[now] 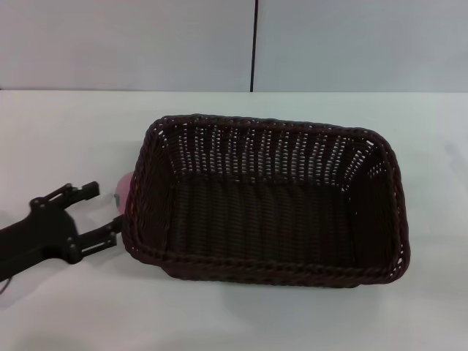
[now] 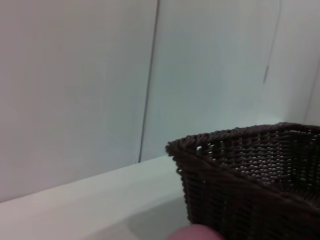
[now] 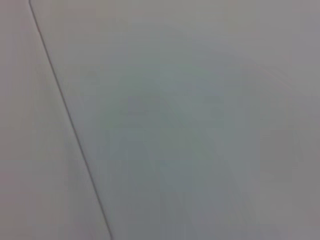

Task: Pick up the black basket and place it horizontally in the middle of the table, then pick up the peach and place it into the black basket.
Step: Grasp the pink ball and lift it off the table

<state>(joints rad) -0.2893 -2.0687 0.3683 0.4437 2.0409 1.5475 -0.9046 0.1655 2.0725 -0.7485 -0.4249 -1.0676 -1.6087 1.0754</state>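
The black basket point(image 1: 267, 197) lies lengthwise across the middle of the white table point(image 1: 66, 131), open side up and empty. The peach point(image 1: 123, 186) is a pale pink ball just outside the basket's left end, mostly hidden by its rim. My left gripper point(image 1: 102, 213) is open at the left, its two fingers spread on either side of the peach's level, just short of it. In the left wrist view the basket's corner point(image 2: 240, 175) fills the near side and the peach's top point(image 2: 197, 233) shows at the edge. The right gripper is out of view.
A pale wall with a dark vertical seam point(image 1: 254, 44) stands behind the table. The right wrist view shows only that wall and a seam point(image 3: 70, 125). Bare tabletop lies in front of and to the right of the basket.
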